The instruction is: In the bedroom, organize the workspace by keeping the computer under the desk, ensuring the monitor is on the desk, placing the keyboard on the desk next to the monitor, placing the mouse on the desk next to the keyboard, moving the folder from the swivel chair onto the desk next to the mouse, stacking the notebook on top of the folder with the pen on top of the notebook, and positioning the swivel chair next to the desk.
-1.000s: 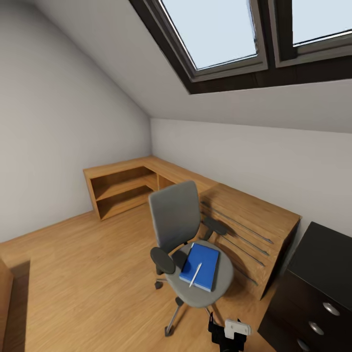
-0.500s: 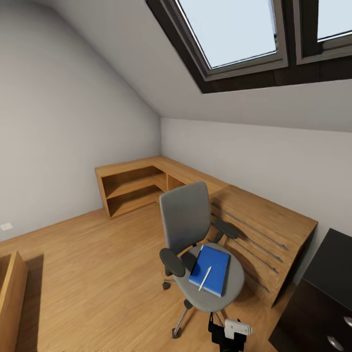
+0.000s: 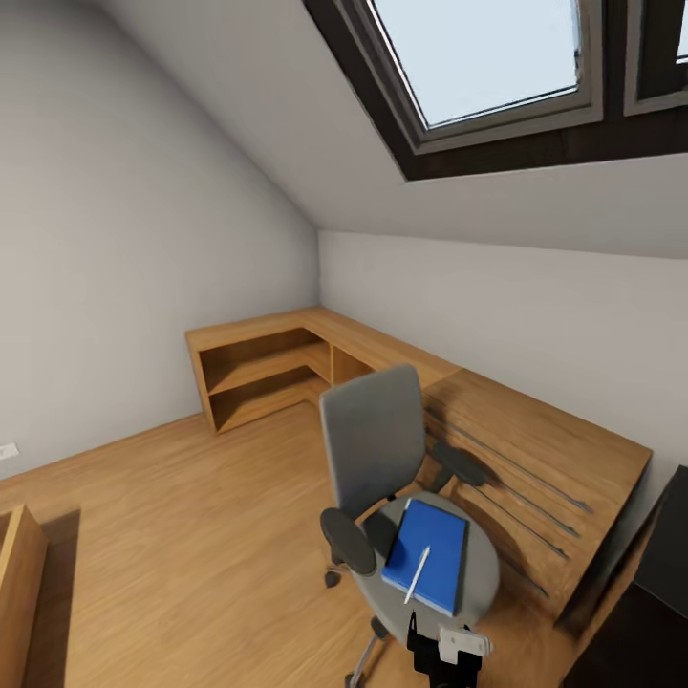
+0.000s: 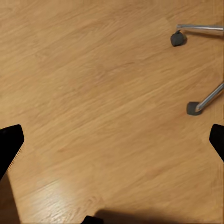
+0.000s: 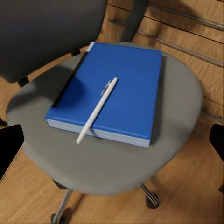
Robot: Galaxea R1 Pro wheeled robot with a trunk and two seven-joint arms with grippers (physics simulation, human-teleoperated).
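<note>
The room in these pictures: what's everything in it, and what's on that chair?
swivel chair: one, grey with black armrests and chrome legs, on the floor in front of the wooden cabinet.
blue book-like item: one, bright blue, flat on the chair seat; whether it is the folder alone or a notebook on it, I cannot tell.
pen: one, white, lying diagonally on the blue item.
low cabinet: one, light wood, L-shaped with open shelves, along the walls.
black furniture: one, partly cut off at the right edge.
skylight windows: two, dark-framed, in the sloped ceiling.
floor: light wood.
right gripper: black jaws apart, above the chair seat.
left gripper: black jaws apart, over the floor near the chair's castors.
</note>
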